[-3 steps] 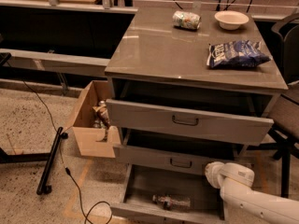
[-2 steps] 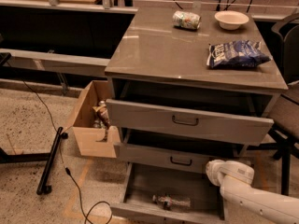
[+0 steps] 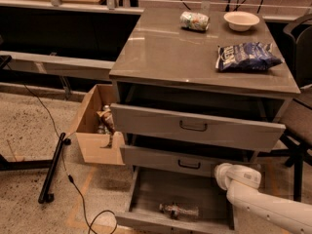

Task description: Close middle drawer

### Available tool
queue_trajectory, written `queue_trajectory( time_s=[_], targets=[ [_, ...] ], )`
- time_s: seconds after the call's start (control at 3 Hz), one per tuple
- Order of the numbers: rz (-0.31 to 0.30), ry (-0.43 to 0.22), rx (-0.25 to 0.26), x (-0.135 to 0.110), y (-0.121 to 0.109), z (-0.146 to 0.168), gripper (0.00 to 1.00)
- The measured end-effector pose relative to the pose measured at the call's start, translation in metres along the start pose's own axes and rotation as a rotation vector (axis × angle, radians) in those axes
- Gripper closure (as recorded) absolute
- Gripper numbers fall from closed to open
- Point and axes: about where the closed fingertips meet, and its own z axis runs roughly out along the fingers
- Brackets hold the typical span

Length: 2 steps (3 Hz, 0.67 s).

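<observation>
Middle drawer (image 3: 151,156): part-open, betw. taller top drawer (image 3: 146,121) & far-out bottom drawer (image 3: 151,194).
Feel: prob. rigid, light, runs on rails.
Contact: push flat face nr bar handle (image 3: 189,165).
Gripper (image 3: 225,175): low right, by drawer face's right end; claw state can't tell.

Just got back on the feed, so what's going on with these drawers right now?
The robot's arm comes in from the lower right, and its gripper is at the right end of the middle drawer face. That drawer stands partly pulled out, not yet closed. The top drawer and the bottom drawer are open too, and a bottle lies in the bottom one.
</observation>
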Motion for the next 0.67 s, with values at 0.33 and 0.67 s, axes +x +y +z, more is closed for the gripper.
queue_trajectory(
  time_s=[0.33,0.67],
  targets=[
    [-0.028,0.013,0.01,-0.005,-0.01,0.014,1.0],
    [-0.053,0.027,0.009,-0.007,-0.019,0.028,1.0]
  ],
)
